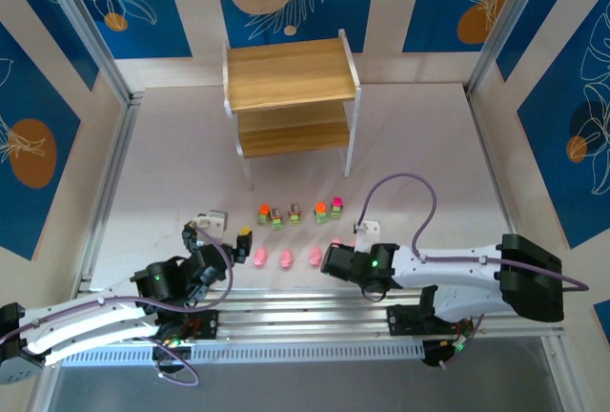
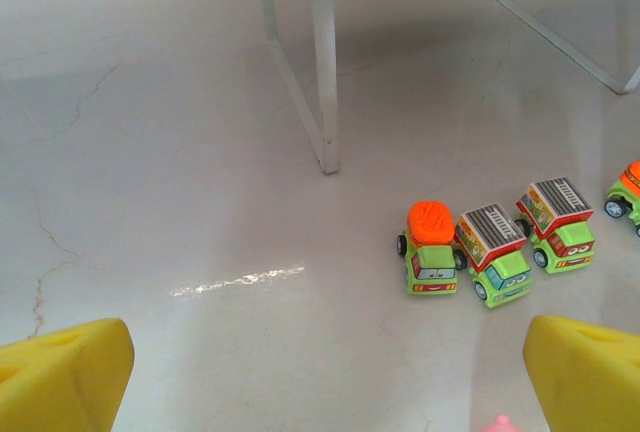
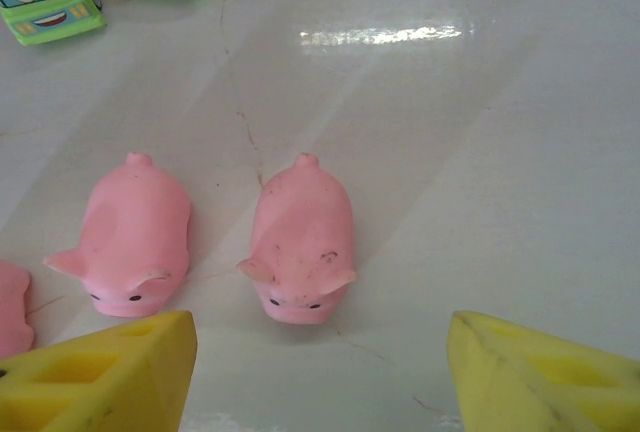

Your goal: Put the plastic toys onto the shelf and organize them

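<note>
At the near edge of the table [image 1: 429, 145], the left gripper [image 1: 229, 231] hangs raised with its jaws spread wide and nothing between them. In its wrist view the two yellow pads [image 2: 60, 377] sit in the bottom corners with bare tabletop between. The right gripper [image 1: 335, 252] reaches in from the right side to the right end of the pig row, and it too is released. In its wrist view the yellow fingertips [image 3: 110, 377] stand apart, and one pink pig [image 3: 300, 242] lies on the table just ahead of the gap, face toward the camera, touching neither pad. A second pig [image 3: 135, 242] lies just beside it, parallel and apart, and the edge of a third [image 3: 10, 307] shows at the frame's border. From above, the pink pigs [image 1: 284, 259] form a row across the table between the two grippers, with three of them in plain sight. Just beyond them the green trucks [image 1: 295, 213] stand in a second row of five, side by side on their wheels. In the left wrist view an orange-topped truck [image 2: 432, 247] stands close beside two with striped flat tops [image 2: 492, 252]. Farther back, well apart from the trucks, the shelf [image 1: 291, 73] stands upright near the middle of the table's far side, its thin white legs [image 2: 325, 72] planted on the surface and its two wooden boards one above the other.
</note>
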Tool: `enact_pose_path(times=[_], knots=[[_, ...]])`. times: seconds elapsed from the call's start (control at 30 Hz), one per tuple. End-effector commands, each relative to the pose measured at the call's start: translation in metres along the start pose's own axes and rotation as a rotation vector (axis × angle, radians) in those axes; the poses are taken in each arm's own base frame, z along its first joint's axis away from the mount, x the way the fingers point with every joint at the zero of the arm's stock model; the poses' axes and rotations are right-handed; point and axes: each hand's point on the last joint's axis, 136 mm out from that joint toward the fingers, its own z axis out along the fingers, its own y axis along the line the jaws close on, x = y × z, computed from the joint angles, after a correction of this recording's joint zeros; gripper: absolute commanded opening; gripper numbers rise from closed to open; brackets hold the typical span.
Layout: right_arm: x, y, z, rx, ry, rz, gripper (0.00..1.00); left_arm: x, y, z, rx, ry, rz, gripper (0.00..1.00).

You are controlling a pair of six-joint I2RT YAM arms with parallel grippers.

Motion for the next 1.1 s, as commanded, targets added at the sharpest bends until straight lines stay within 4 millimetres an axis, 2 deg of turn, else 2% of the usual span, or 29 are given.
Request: enact_pose_path(times=[0.0, 0.3, 1.07], knots=[[-0.003, 0.004, 0.001, -0.007, -0.009, 0.047, 0.65, 0.003, 0.004, -0.001, -0.017, 0.000, 0.009, 1.00], [-0.001, 0.003, 0.014, -0.010, 0.015, 0.058, 0.55, 0.003, 0.004, -0.001, -0.018, -0.003, 0.007, 1.00], [0.007, -0.002, 0.036, 0.016, 0.039, 0.063, 0.46, 0.004, 0.004, 0.000, -0.015, -0.003, 0.006, 0.99]])
